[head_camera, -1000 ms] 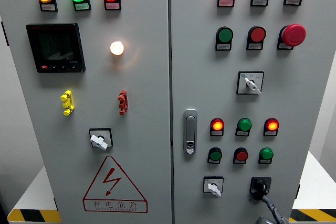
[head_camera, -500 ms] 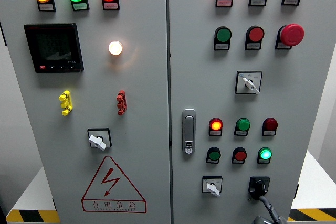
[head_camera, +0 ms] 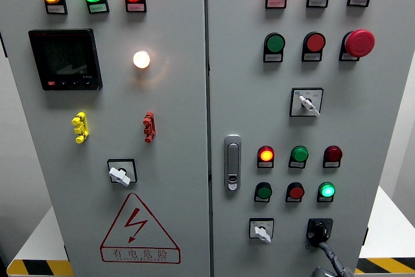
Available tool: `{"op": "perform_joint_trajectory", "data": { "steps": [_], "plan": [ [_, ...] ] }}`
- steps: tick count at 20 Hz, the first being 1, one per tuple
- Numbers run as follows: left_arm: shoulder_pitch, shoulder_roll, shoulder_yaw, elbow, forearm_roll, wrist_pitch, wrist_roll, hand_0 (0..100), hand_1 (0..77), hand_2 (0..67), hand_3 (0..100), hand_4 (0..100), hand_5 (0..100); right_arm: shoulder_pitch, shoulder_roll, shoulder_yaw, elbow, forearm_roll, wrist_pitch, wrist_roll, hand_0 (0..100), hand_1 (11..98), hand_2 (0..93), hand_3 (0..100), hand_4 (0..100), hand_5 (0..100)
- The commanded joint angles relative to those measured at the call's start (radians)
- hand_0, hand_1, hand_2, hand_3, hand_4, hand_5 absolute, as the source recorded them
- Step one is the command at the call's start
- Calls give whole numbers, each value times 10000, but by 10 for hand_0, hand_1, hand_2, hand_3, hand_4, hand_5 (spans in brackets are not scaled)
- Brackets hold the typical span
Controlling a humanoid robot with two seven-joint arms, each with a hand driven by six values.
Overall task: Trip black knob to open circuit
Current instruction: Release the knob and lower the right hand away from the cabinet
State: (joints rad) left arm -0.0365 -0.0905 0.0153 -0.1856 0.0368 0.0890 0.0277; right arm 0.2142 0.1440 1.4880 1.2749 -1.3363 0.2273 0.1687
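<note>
Black rotary knob on its square black plate, low on the right door of the grey steel control cabinet, near that door's bottom right corner. Right hand, grey and metallic, entering at the bottom edge just beneath the knob, with one dark finger reaching up to the knob's underside; too little in view to tell whether clamped or merely touching. Just left of the knob, white-handled selector switch on a matching square plate. Directly above, a row of three small round push buttons, the right-hand green one lit; above that, three indicator lamps, the left red one glowing and the right red one dark. Chrome door latch at the right door's left edge. Higher up, a second white-handled selector, then a red mushroom-head emergency stop near the right edge. On the left door: black digital meter at upper left, glowing white round lamp beside it, yellow and red plastic clips at mid-height, and a red triangular lightning warning label near the bottom edge.
</note>
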Motion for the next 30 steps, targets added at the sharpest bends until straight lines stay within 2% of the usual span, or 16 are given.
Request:
{"op": "perform_joint_trajectory", "data": {
  "steps": [1, 8, 9, 10, 12, 14, 18, 20, 21, 23, 24, 25, 26, 27, 29, 30],
  "plan": [
    [-4, 0, 0, 0, 0, 0, -1, 0, 0, 195, 262, 99, 86, 5, -28, 76, -48, 2, -2, 0, 1000, 683, 0, 845, 980, 1000],
    [-4, 0, 0, 0, 0, 0, -1, 0, 0, 196, 262, 99, 86, 21, -166, 260, -124, 2, -2, 0, 1000, 678, 0, 846, 981, 1000],
    [-4, 0, 0, 0, 0, 0, -1, 0, 0, 196, 262, 99, 86, 21, -197, 275, -140, 2, -2, 0, 1000, 678, 0, 846, 982, 1000],
    [-4, 0, 0, 0, 0, 0, -1, 0, 0, 196, 262, 99, 86, 21, -258, 351, -170, 18, -2, 0, 1000, 678, 0, 846, 982, 1000],
    [-4, 0, 0, 0, 0, 0, -1, 0, 0, 196, 262, 99, 86, 5, -274, 398, -171, 18, -2, 15, 1000, 677, 0, 846, 981, 1000],
    [-4, 0, 0, 0, 0, 0, -1, 0, 0, 196, 262, 99, 86, -40, -320, 444, -171, 3, -2, 15, 1000, 677, 0, 846, 981, 1000],
    [-4, 0, 0, 0, 0, 0, -1, 0, 0, 196, 262, 99, 86, -117, -335, 597, -109, 2, -2, 31, 1000, 657, 0, 839, 968, 1000],
    [-4, 0, 0, 0, 0, 0, -1, 0, 0, 196, 262, 99, 86, -148, -442, 613, -94, 2, -2, 31, 1000, 646, 0, 833, 934, 1000],
    [-4, 0, 0, 0, 0, 0, -1, 0, 0, 196, 262, 99, 86, -224, -458, 613, -3, 2, -2, 31, 1000, 640, 0, 840, 902, 1000],
    [-4, 0, 0, 0, 0, 0, -1, 0, 0, 196, 262, 99, 86, -560, -443, 598, 349, 2, -2, 31, 1000, 604, 0, 887, 900, 1000],
    [-4, 0, 0, 0, 0, 0, -1, 0, 0, 196, 262, 99, 86, -714, -443, 598, 503, 2, 13, 31, 1000, 538, 0, 836, 865, 1000],
    [-4, 0, 0, 0, 0, 0, -1, 0, 0, 196, 262, 99, 86, -852, -443, 582, 656, 2, 13, 31, 1000, 515, 0, 810, 822, 1000],
    [-4, 0, 0, 0, 0, 0, -1, 0, 0, 196, 262, 99, 86, -990, -443, 567, 779, -13, 13, 16, 1000, 495, 0, 709, 674, 1000],
    [-4, 0, 0, 0, 0, 0, -1, 0, 0, 196, 262, 99, 86, -1189, -443, 537, 963, -13, 13, 15, 1000, 487, 0, 611, 502, 775],
    [-4, 0, 0, 0, 0, 0, -1, 0, 0, 196, 262, 99, 86, -1481, -443, 475, 1270, -44, 13, 15, 1000, 472, 0, 494, 354, 588],
    [-4, 0, 0, 0, 0, 0, -1, 0, 0, 196, 262, 99, 86, -1589, -428, 460, 1408, -74, 13, 15, 1000, 454, 0, 377, 258, 501]
  ]
}}
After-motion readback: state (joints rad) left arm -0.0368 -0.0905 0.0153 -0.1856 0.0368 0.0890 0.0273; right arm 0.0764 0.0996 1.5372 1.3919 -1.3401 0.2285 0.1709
